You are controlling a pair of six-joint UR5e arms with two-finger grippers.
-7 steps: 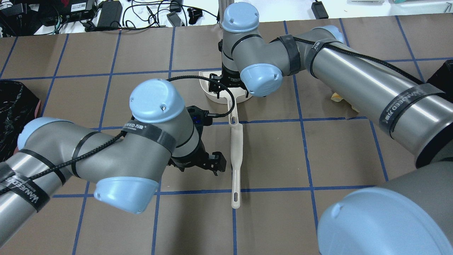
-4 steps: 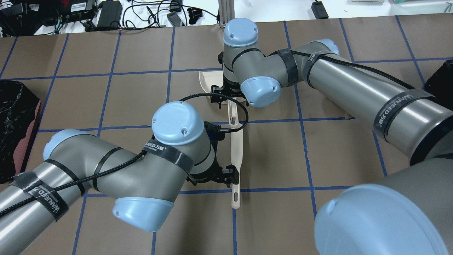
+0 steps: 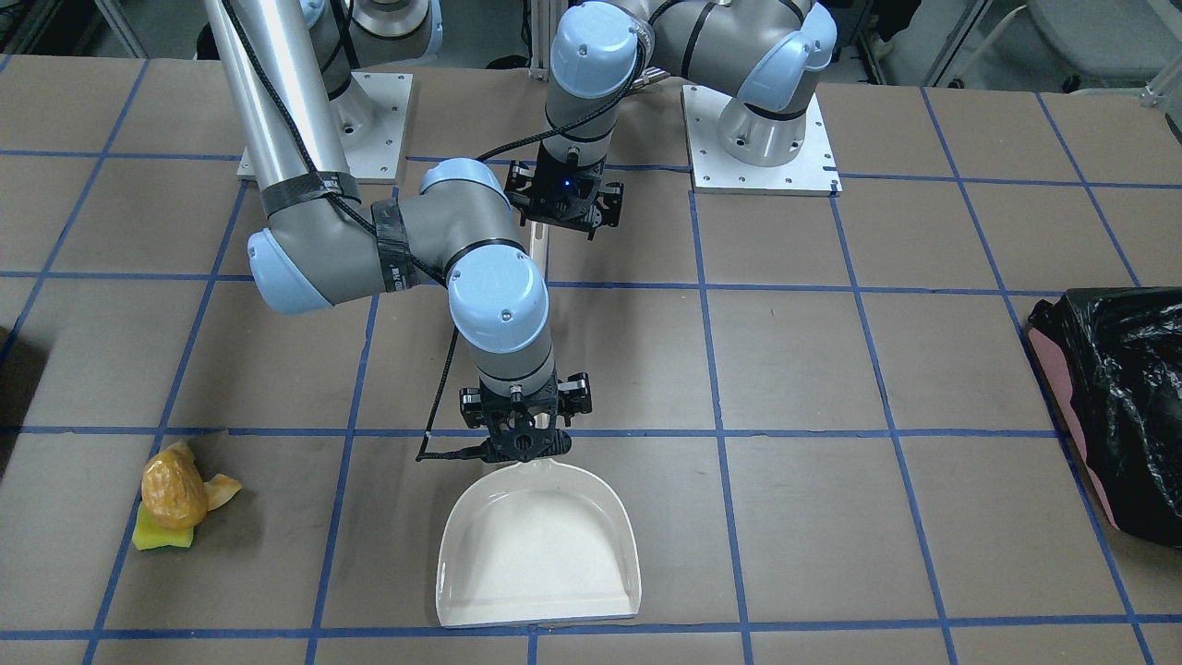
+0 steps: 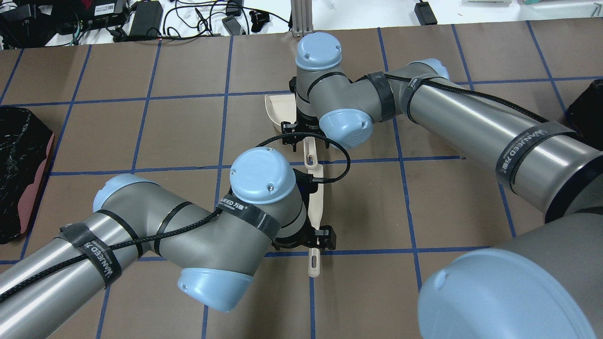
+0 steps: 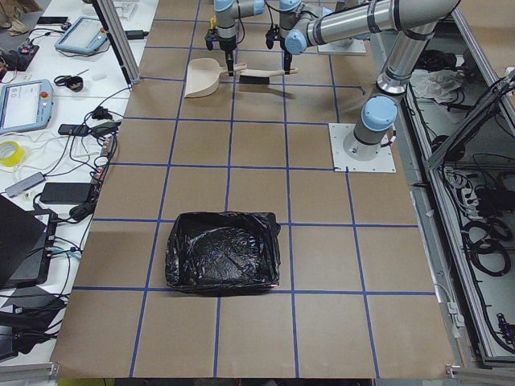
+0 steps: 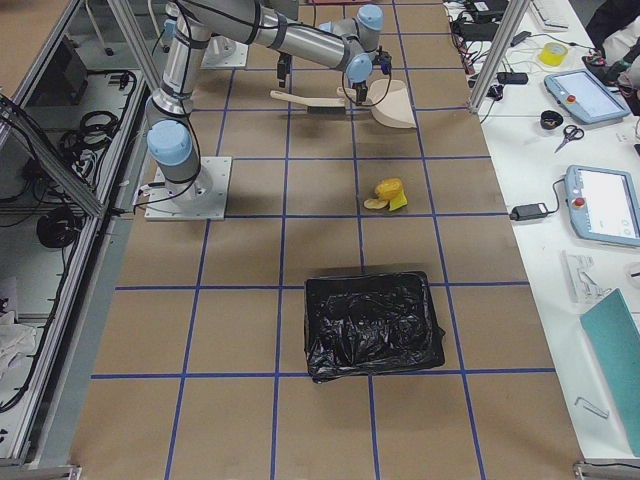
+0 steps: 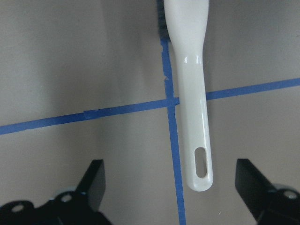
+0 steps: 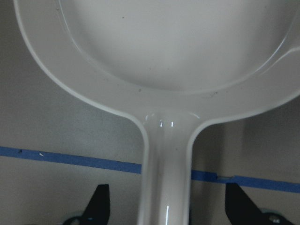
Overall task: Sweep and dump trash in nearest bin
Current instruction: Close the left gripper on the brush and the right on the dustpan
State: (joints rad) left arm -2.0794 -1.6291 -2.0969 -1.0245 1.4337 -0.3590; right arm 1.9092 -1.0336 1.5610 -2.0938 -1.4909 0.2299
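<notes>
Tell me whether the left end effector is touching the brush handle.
Apart. The left wrist view shows the left end effector open, bare table between each finger and the brush handle.

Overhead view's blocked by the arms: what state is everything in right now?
Brush: flat on table, ungripped.
Dustpan: flat on table, empty.
Trash: on table, unswept.
Left gripper: open, above brush handle.
Right gripper: open, straddling dustpan handle.
Left bin: black-lined, contents unclear.
Right bin: black-lined, contents unclear.
</notes>
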